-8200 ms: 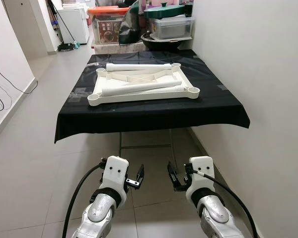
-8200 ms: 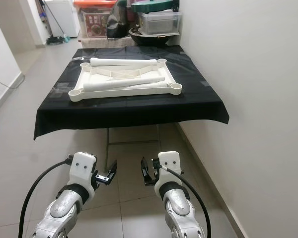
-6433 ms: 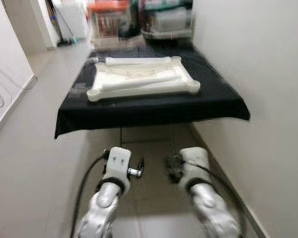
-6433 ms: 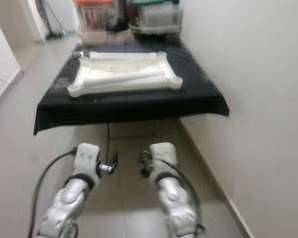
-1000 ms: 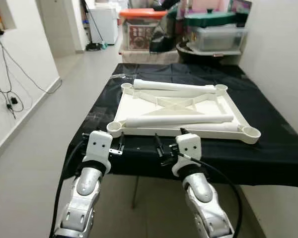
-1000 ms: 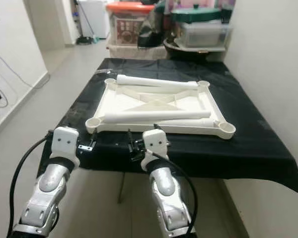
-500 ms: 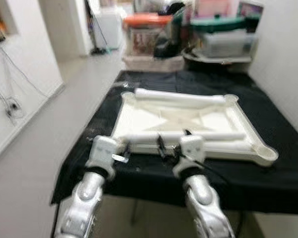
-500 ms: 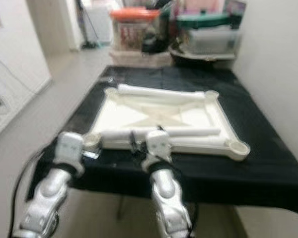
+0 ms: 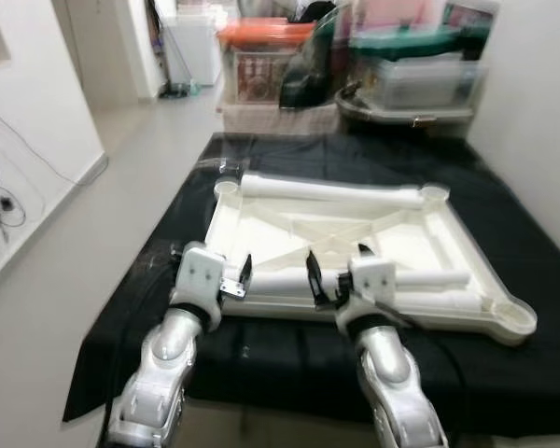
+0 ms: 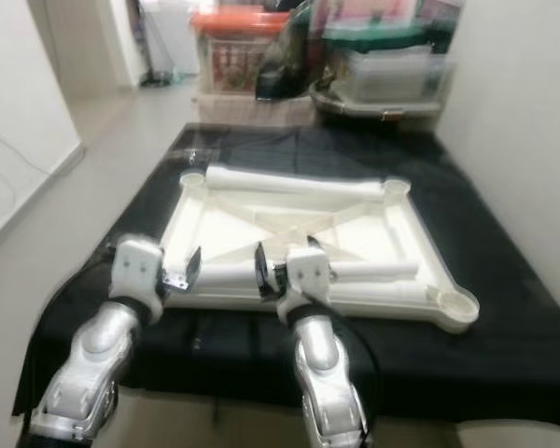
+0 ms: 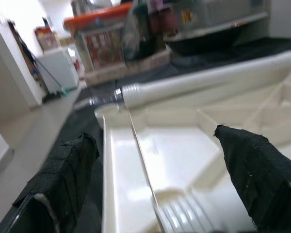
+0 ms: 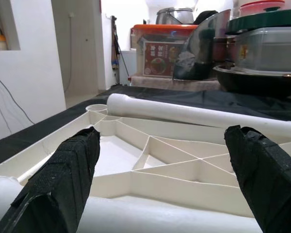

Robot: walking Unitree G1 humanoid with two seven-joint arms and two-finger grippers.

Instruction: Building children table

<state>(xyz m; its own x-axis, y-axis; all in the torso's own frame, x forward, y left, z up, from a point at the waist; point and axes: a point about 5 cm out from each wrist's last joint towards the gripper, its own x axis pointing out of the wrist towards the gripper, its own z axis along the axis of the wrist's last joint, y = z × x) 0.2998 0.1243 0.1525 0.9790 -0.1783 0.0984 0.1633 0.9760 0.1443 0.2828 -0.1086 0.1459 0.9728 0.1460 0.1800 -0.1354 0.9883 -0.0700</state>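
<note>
An upturned white plastic tabletop [image 9: 217, 222] lies on a table under a black cloth [image 9: 509, 219], with round leg sockets at its corners [image 9: 511, 317]. One white leg tube [image 9: 331, 191] rests along the far rim, and two more [image 9: 420, 278] lie near the front rim. My left gripper [image 9: 237, 280] hovers open at the front rim, near the left corner. My right gripper [image 9: 319, 284] is open beside it, over the middle of the near leg tube [image 12: 136, 213]. In the wrist views the left fingers [image 11: 63, 179] and right fingers [image 12: 262, 179] spread wide, with nothing between them.
Storage boxes crowd the far end of the table: an orange-lidded box [image 9: 261, 51], a green-lidded container [image 9: 420, 65] and a dark bowl [image 9: 401, 107]. A white wall [image 9: 541, 112] runs close on the right. A tiled corridor [image 9: 103, 215] opens on the left, with cables [image 9: 0, 196] by the wall.
The camera has come closer to the table. Both grippers have risen from in front of the cloth's edge to the tabletop's front rim, still open.
</note>
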